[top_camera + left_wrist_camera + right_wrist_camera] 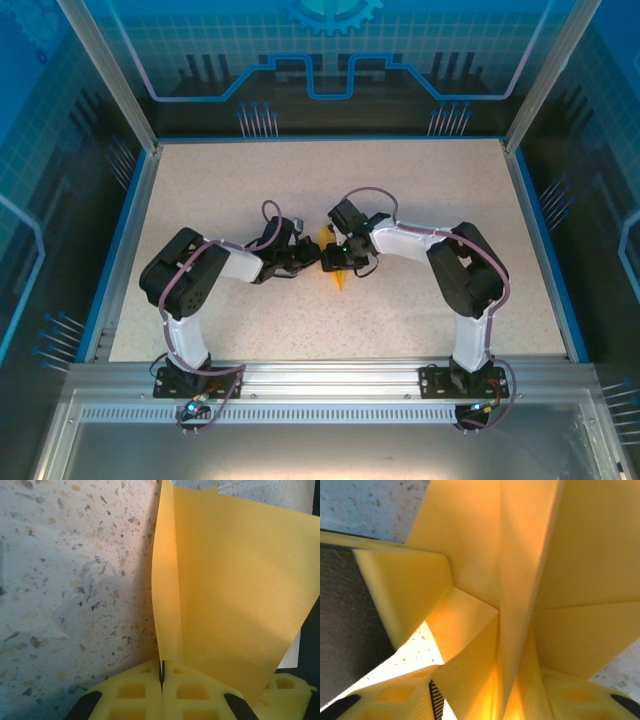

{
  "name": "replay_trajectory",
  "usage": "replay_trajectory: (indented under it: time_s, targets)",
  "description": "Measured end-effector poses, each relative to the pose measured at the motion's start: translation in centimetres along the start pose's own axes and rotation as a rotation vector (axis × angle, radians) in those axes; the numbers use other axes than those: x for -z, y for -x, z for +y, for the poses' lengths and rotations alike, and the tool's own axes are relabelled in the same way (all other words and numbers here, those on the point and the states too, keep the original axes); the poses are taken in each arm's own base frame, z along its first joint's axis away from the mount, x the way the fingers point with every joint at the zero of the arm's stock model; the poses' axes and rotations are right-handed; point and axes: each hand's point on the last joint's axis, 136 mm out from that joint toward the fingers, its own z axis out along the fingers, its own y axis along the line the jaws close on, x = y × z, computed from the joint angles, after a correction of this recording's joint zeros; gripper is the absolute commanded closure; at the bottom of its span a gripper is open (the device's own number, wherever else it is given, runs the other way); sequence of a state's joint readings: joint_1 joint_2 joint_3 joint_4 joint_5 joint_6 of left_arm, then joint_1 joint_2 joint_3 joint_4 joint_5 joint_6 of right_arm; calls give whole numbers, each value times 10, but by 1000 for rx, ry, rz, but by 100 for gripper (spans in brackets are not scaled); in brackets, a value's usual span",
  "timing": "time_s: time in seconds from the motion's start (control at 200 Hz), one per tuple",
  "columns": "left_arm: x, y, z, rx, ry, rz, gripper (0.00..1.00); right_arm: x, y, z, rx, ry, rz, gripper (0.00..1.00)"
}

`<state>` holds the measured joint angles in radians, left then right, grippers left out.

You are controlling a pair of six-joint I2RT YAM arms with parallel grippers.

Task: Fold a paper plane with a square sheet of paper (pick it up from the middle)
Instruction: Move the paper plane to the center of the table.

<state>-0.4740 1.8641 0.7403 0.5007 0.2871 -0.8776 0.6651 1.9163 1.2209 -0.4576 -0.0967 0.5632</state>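
The orange-yellow sheet of paper (340,278) is partly folded and held off the table (300,190) between the two arms at its middle. My left gripper (162,672) is shut, its yellow fingers (135,690) pinching a narrow upright fold of the paper (235,590). In the top view the left gripper (314,260) comes in from the left and the right gripper (336,262) from the right. My right gripper (492,685) stands with jaws apart and the creased paper (520,555) running between them. A sliver of table shows between its ridged left pad (434,700) and the paper.
The left gripper's yellow finger (402,587) sits close beside the paper in the right wrist view. A right finger (290,685) shows in the left wrist view. Blue rails (115,250) and metal posts (110,70) edge the speckled table.
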Motion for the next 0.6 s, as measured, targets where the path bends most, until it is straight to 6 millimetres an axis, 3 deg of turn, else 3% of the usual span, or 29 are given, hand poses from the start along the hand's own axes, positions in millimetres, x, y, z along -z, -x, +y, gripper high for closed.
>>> replay_trajectory:
  time_s: [0.26, 0.445, 0.6]
  targets:
    - [3, 2, 1, 19, -4, -4, 90, 2, 4, -4, 2, -88, -13, 71]
    - [19, 12, -3, 26, -9, -33, 80, 9, 8, -1, -10, -150, -30, 81]
    - [34, 27, -11, 29, -18, -78, 74, 10, 11, 3, -5, -224, -40, 83]
